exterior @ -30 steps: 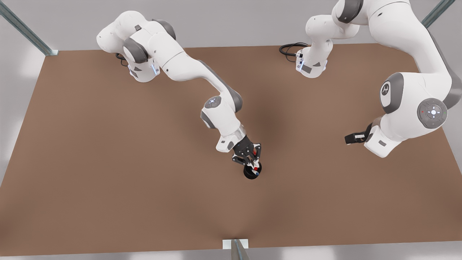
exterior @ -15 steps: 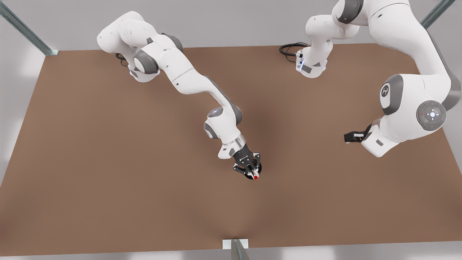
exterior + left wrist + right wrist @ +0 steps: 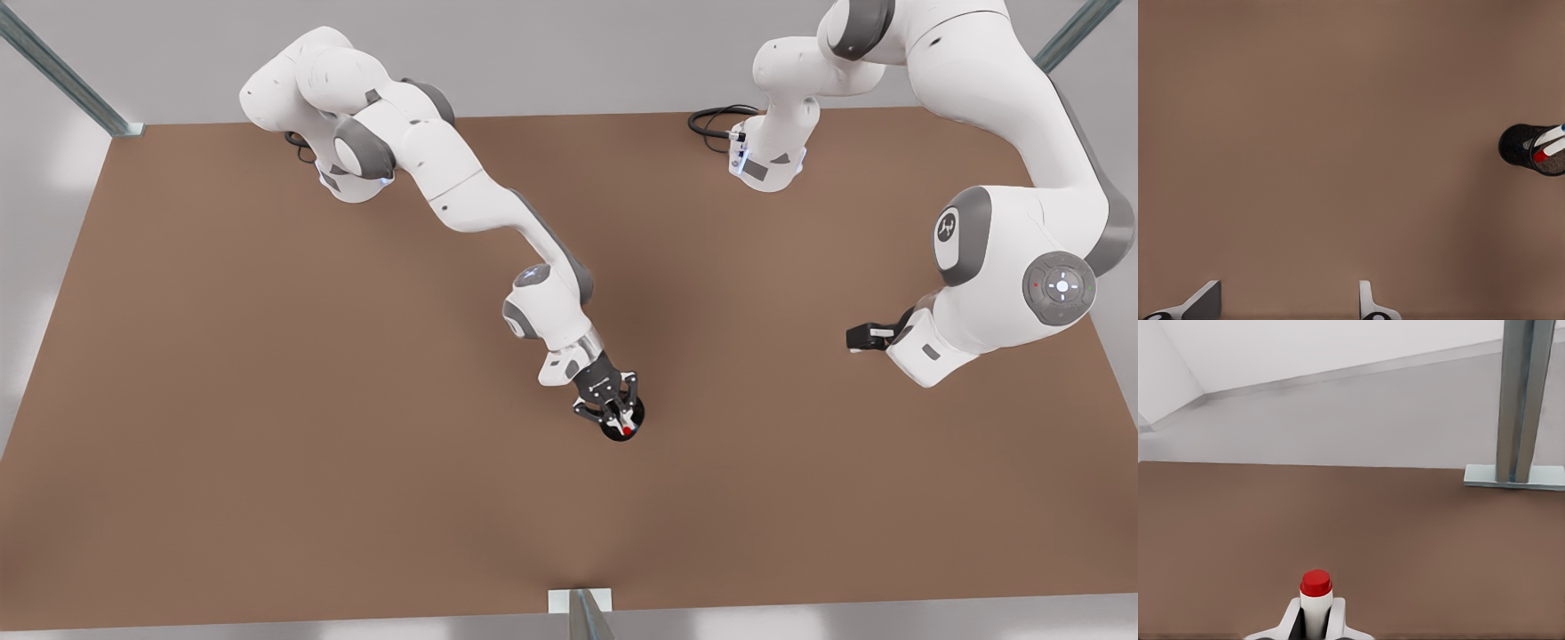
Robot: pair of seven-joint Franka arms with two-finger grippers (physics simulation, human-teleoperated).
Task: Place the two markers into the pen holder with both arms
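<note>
brown desk (image 3: 267, 400) runs wide and bare under both arms, with grey walls and metal posts at its edges. the right arm (image 3: 462, 196), reaching from the front view's left, has sunk lower over the last second, so its gripper (image 3: 613, 411) now sits right on top of the pen holder (image 3: 621, 427) near the middle of the desk, where a second ago the cup's rim stood clear below the fingers. that gripper stays closed on the red marker (image 3: 1316, 600), whose white barrel stands upright between the fingers in the right wrist view. this reads as the marker being fed down into the cup, with the release not yet made. the left arm (image 3: 1005, 267) waits at the front view's right, well apart, its gripper (image 3: 1288, 303) spread wide with nothing in it. from its wrist view the pen holder is cut by the picture's edge, with the blue marker (image 3: 1551, 135) leaning inside beside the red one. how deep the red marker has gone is hidden under the gripper in the front view, and the blue marker cannot be made out there.
</note>
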